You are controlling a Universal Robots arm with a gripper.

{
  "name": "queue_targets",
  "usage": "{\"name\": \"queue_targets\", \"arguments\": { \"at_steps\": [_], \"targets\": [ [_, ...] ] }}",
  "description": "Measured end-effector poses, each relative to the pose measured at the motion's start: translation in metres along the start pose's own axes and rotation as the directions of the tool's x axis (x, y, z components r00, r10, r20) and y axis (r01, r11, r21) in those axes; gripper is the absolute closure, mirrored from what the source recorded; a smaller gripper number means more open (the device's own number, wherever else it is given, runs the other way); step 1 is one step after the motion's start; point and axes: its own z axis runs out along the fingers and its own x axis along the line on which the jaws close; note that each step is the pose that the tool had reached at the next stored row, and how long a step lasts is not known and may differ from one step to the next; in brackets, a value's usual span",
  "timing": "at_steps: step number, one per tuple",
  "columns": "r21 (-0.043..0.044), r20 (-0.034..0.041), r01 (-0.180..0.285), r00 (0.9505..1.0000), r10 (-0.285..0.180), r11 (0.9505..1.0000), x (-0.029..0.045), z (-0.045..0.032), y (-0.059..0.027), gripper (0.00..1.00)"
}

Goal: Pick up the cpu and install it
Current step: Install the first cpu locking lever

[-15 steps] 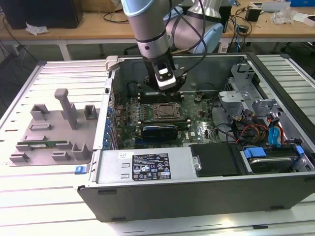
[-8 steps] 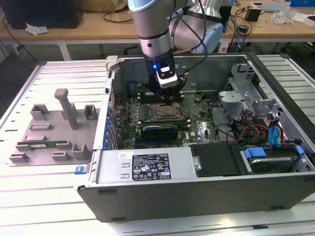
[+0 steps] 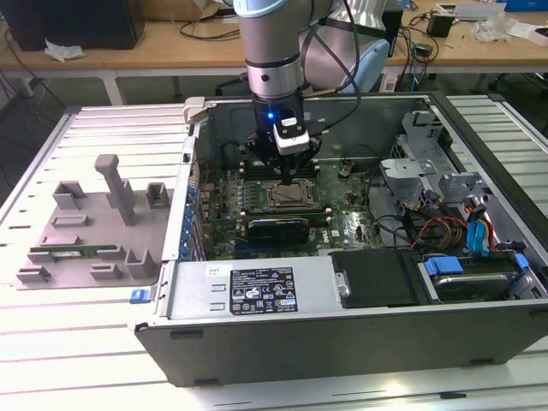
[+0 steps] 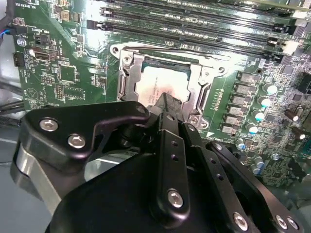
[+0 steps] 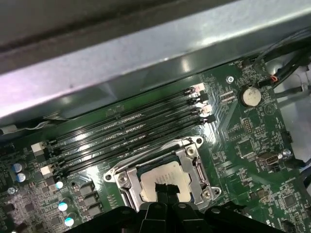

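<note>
The cpu [image 5: 163, 174] lies flat inside the black-and-metal socket frame [image 5: 192, 160] on the green motherboard, its pale shiny top showing in both wrist views [image 4: 158, 82]. My gripper [image 5: 167, 188] hangs straight over it inside the open computer case [image 3: 257, 295]. Its two dark fingertips [image 4: 167, 103] are pressed together just above or on the chip's near part; I cannot tell whether they touch it. Nothing is between the fingers. In the exterior view the gripper [image 3: 289, 175] covers part of the socket [image 3: 291, 197].
Several long black memory slots [image 5: 131, 131] run beside the socket. The case's metal wall [image 5: 146, 73] rises close behind them. Cables and a drive bay [image 3: 462, 231] fill the exterior view's right. A grey fixture [image 3: 86, 227] holding a green memory stick [image 3: 73, 253] sits outside the case.
</note>
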Motion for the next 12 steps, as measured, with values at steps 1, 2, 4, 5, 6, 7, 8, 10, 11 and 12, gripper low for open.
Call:
{"name": "queue_targets", "arguments": {
  "at_steps": [1, 2, 4, 5, 6, 7, 8, 10, 11, 12],
  "targets": [
    [-0.0006, 0.0000, 0.004, 1.0000, -0.004, 1.0000, 0.0000, 0.0001, 0.0001, 0.89],
    [-0.0022, 0.0001, 0.014, 0.9999, -0.014, 0.9999, -0.0001, 0.0002, 0.0001, 0.89],
    [-0.0082, -0.0001, 0.060, 0.9982, -0.060, 0.9982, -0.0001, 0.0006, 0.0001, 0.89],
    [-0.0097, -0.0008, 0.075, 0.9972, -0.075, 0.9971, -0.0001, 0.0007, 0.0002, 0.89],
    [-0.0119, -0.0042, 0.105, 0.9945, -0.105, 0.9944, -0.0001, 0.0011, 0.0001, 0.89],
    [-0.0105, -0.0095, 0.124, 0.9923, -0.124, 0.9923, -0.0002, 0.0014, 0.0001, 0.89],
    [-0.0080, -0.0152, 0.137, 0.9905, -0.137, 0.9906, -0.0003, 0.0018, 0.0002, 0.89],
    [-0.0004, -0.0274, 0.162, 0.9865, -0.162, 0.9869, -0.0014, 0.0024, 0.0007, 0.89],
    [0.0016, -0.0325, 0.171, 0.9847, -0.171, 0.9852, -0.0021, 0.0026, 0.0009, 0.89],
    [0.0024, -0.0367, 0.179, 0.9832, -0.179, 0.9838, -0.0028, 0.0028, 0.0011, 0.89]
  ]
}}
